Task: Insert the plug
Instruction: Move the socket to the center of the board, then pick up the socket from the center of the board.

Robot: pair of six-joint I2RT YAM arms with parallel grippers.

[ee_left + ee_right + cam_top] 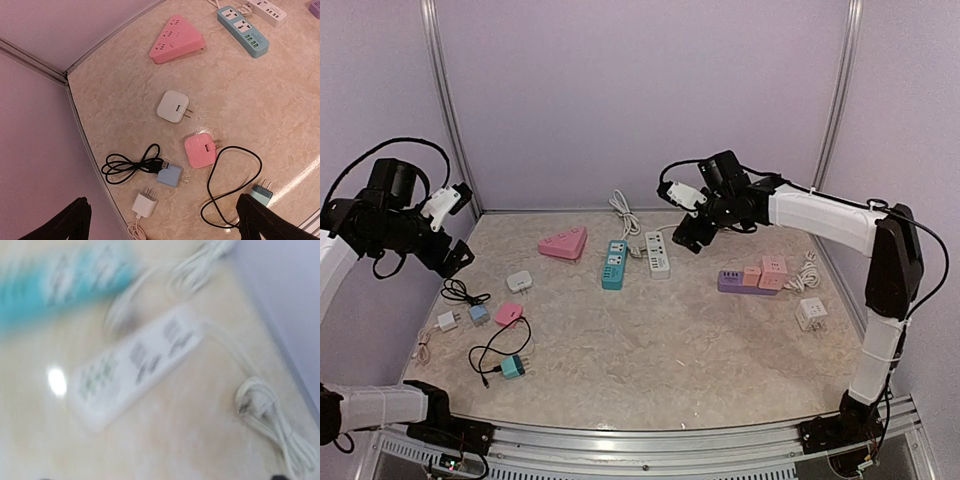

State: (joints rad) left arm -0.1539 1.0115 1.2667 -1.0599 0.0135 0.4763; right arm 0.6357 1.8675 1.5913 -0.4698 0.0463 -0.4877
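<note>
Over the far middle of the desk [650, 340], the right fingers [686, 238] are hovering well above the white strip [135, 370]. They are spread, though the wrist view is smearing and showing almost nothing of them. At the left edge the left fingers [75, 220] are hanging high, spread wide and carrying nothing. No plug is visibly being carried, so I am judging the step to be a fetch: a plug is waiting to be picked before any insertion. Five chargers are lying loose at the left front: a white charger [173, 106], a pink charger [200, 151] just nearer, a blue charger [170, 176] with a black cable [130, 164] running from it, a small white charger [145, 204] beside that, and a teal charger [260, 194] trailing a second black cable [235, 165]. I cannot tell which of them the task is meaning. Four strips are lying across the far half: a pink strip [176, 39], a teal strip [243, 24], the white one, and a purple strip [732, 283] carrying pink blocks [772, 268], at least two. One white cube [810, 314] is sitting alone near the right edge. To my mind the next move is calling for the right arm dropping over the white strip and closing on it, before any plug's prongs are squared to a matching socket.
</note>
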